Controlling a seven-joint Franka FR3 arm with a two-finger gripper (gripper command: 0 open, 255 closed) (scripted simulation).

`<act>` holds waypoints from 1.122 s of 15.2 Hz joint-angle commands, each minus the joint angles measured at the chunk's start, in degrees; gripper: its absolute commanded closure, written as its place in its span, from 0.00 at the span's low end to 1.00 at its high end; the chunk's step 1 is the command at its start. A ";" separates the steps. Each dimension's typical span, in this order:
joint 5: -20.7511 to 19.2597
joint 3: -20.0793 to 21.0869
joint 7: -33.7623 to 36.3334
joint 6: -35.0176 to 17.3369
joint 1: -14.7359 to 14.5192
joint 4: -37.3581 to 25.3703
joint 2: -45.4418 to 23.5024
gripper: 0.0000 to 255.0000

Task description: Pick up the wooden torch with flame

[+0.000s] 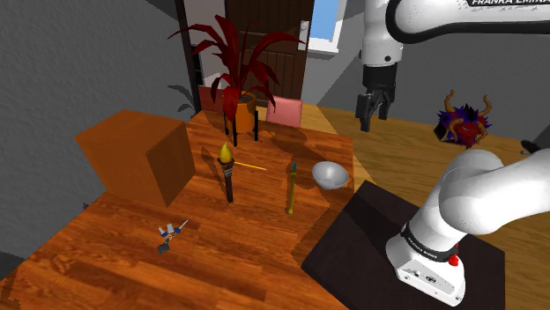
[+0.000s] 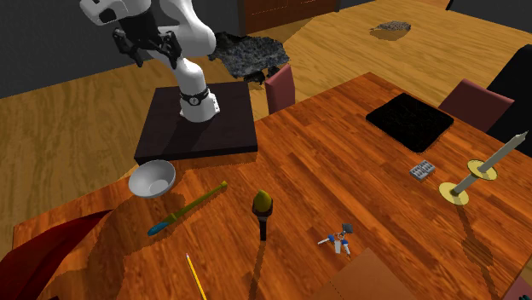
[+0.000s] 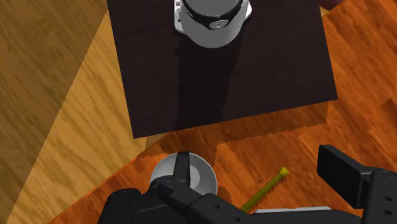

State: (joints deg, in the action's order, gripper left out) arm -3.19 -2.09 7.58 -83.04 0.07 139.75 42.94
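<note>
The torch (image 1: 228, 174) stands upright on the wooden table (image 1: 132, 264), with a dark handle and a yellow flame on top. In the second exterior view the torch (image 2: 262, 211) is near the table's middle. My gripper (image 1: 374, 111) hangs high in the air, well off to the shoulder view's right of the torch and above the table's edge by the stand. The gripper (image 2: 147, 47) is open and holds nothing. In the wrist view its fingers (image 3: 181, 170) stand wide apart over a grey bowl (image 3: 200, 179).
A grey bowl (image 1: 330, 174) and a green brush (image 1: 290, 187) lie between torch and stand (image 1: 388, 242). A yellow pencil (image 1: 248, 166), an orange box (image 1: 141, 154), a red plant (image 1: 238, 66) and a small toy (image 1: 167, 233) surround the torch. A black mat (image 2: 409, 121) and a candle holder (image 2: 473, 177) sit farther off.
</note>
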 commanded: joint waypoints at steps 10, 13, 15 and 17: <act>5.15 4.92 6.03 -16.57 -3.06 -0.37 -12.44 0.00; 6.21 6.49 7.83 -21.66 -3.90 -1.85 -17.42 0.00; 6.71 7.51 9.02 -24.85 -4.39 -3.21 -20.89 0.00; 7.00 8.49 10.23 -27.84 -4.84 -4.86 -24.46 0.00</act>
State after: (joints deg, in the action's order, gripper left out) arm 3.68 5.95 17.25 -109.19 -4.58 135.69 20.29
